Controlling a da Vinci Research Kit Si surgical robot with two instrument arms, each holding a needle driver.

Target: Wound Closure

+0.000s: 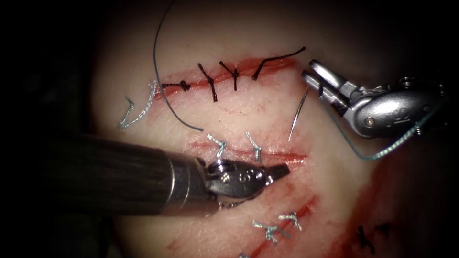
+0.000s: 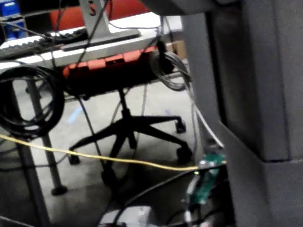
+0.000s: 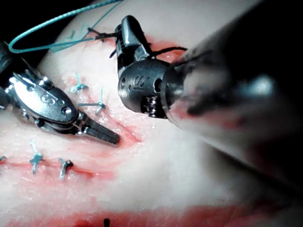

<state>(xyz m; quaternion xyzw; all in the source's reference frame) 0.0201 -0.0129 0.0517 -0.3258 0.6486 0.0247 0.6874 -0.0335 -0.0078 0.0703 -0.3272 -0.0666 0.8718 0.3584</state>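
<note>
My right tool (image 1: 307, 69) hangs over the tissue (image 1: 330, 157), just right of the upper cut (image 1: 248, 66), shut on the needle (image 1: 297, 114) near its tail. The needle hangs down and to the left, with its tip free above the tissue between the upper and middle cuts. Teal thread (image 1: 363, 156) trails from under this tool towards the right. My left tool (image 1: 283, 171) lies low, shut and holding nothing, at the right end of the middle cut (image 1: 291, 156). In the right wrist view my right tool (image 3: 124, 33) stands to the right of the left tool (image 3: 106, 135), with the teal thread (image 3: 52, 21) looping behind.
Four black stitches (image 1: 210, 81) cross the upper cut, and a long dark loose strand (image 1: 160, 81) curves down on its left. Pale teal stitches (image 1: 256, 148) close the middle cut, with more on a lower cut (image 1: 272, 229). Red fluid lines the cuts.
</note>
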